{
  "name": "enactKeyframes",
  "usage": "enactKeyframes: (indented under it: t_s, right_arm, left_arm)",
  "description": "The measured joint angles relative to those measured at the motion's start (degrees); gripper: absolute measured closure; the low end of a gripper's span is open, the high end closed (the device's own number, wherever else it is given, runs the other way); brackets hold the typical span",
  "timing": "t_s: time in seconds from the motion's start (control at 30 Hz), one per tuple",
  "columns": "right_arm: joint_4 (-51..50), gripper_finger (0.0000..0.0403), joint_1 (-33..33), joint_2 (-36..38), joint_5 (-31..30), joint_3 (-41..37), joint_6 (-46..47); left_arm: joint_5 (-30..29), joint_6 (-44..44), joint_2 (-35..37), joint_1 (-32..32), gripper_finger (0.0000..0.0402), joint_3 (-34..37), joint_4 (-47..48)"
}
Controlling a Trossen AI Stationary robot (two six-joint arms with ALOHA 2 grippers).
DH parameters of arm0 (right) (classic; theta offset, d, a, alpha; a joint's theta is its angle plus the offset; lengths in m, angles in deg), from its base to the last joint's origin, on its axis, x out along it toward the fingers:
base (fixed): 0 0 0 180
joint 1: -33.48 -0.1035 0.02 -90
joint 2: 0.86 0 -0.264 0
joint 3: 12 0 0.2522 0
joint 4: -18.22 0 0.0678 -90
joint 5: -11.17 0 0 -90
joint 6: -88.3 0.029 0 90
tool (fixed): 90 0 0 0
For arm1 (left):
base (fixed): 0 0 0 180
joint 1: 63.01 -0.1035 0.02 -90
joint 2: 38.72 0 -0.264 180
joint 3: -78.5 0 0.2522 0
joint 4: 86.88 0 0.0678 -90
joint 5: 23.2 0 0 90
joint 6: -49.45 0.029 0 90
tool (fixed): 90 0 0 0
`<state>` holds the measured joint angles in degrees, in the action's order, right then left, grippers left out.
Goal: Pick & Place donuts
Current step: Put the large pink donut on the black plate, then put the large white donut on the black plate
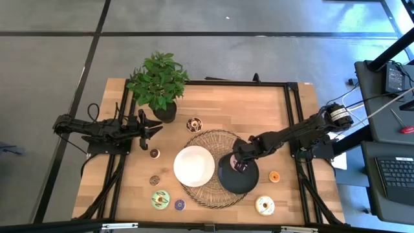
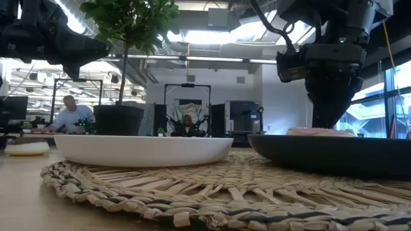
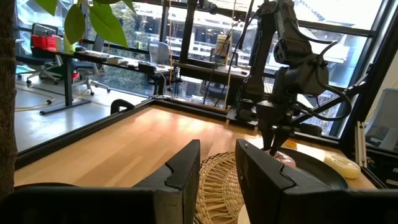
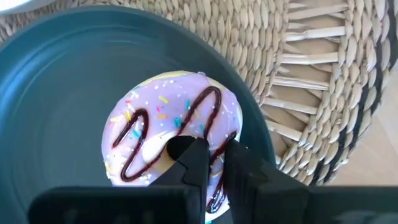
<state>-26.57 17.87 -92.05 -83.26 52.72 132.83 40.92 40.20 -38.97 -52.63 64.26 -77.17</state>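
A pink-iced donut (image 4: 161,112) with a chocolate zigzag and sprinkles lies flat on the black plate (image 4: 62,93). My right gripper (image 4: 214,152) stands over it, pointing down, shut on its ring; in the high view it is over the black plate (image 1: 236,184). My left gripper (image 1: 155,127) is open and empty at the table's left, beside the plant pot (image 1: 164,113). Other donuts lie on the table: chocolate (image 1: 194,124), two small brown (image 1: 154,153) (image 1: 154,180), green (image 1: 160,199), purple (image 1: 180,204), orange (image 1: 274,176), cream (image 1: 264,206). My right gripper has the pink donut's ring (image 4: 216,163) between its two fingers. One finger (image 4: 193,152) stands at the hole and the other (image 4: 242,163) at the ring's outer edge. The fingers come from above, pointing down. The donut lies flat on the black plate.
A white plate (image 1: 194,166) and the black plate sit side by side on a round woven mat (image 1: 213,139) at the table's middle. A leafy potted plant (image 1: 158,81) stands at the far left. People sit in the room beyond the table (image 2: 70,117).
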Motion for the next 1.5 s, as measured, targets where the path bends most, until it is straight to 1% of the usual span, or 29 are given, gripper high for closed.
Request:
enactKeyframes:
  t_s: [0.07, 0.17, 0.43, 0.6, 0.77, 0.83, 0.93, 1.0, 1.07, 1.17, 1.27, 1.33, 1.5]
  right_arm:
    - [0.0, 0.0354, 0.1, 0.0, 0.0, 0.0, -0.1]
    - [0.0, 0.0336, 0.1, 0.0, 0.0, 0.0, -0.2]
    - [-0.1, 0.0258, 0.1, 0.1, 0.0, 0.0, -0.1]
    - [-4.0, 0.0231, 0.1, 1.9, -0.8, 2.8, -0.2]
    - [-11.8, 0.0224, -1.3, 5.0, -3.7, 6.9, -0.4]
    - [-14.7, 0.0224, -3.0, 6.4, -3.4, 7.7, -0.2]
    - [-17.1, 0.0224, -6.8, 8.4, 0.3, 7.9, -0.1]
    - [-17.0, 0.0224, -10.3, 9.4, 2.5, 7.9, 1.1]
    - [-16.6, 0.0224, -14.4, 9.7, 3.1, 7.9, 3.6]
    - [-15.8, 0.0224, -20.6, 9.5, 2.5, 7.8, 9.2]
    - [-14.6, 0.0224, -25.8, 8.2, -0.4, 7.8, 14.0]
    - [-14.0, 0.0224, -28.6, 6.9, -2.2, 7.8, 15.1]
    - [-12.6, 0.0224, -33.6, 3.0, -2.4, 7.8, 15.4]
  left_arm:
    - [0.0, 0.0, 0.0, 0.0, 0.0304, 0.0, 0.0]
    - [0.0, 0.0, 0.0, 0.0, 0.0304, 0.0, 0.0]
    - [0.0, 0.0, 0.0, 0.0, 0.0304, 0.0, 0.0]
    - [0.0, 0.0, 0.0, 0.0, 0.0304, 0.0, 0.0]
    - [0.0, 0.0, 0.0, 0.0, 0.0304, 0.0, 0.0]
    - [0.0, 0.0, 0.0, 0.0, 0.0304, 0.0, 0.0]
    - [0.0, 0.0, 0.0, 0.0, 0.0304, 0.0, 0.0]
    - [0.0, 0.0, 0.0, 0.0, 0.0304, 0.0, 0.0]
    - [0.0, 0.0, 0.0, 0.0, 0.0304, 0.0, 0.0]
    - [0.0, 0.0, 0.0, 0.0, 0.0304, 0.0, 0.0]
    - [0.0, 0.0, 0.0, 0.0, 0.0304, 0.0, 0.0]
    - [0.0, 0.0, 0.0, 0.0, 0.0304, 0.0, 0.0]
    - [0.0, 0.0, 0.0, 0.0, 0.0304, 0.0, 0.0]
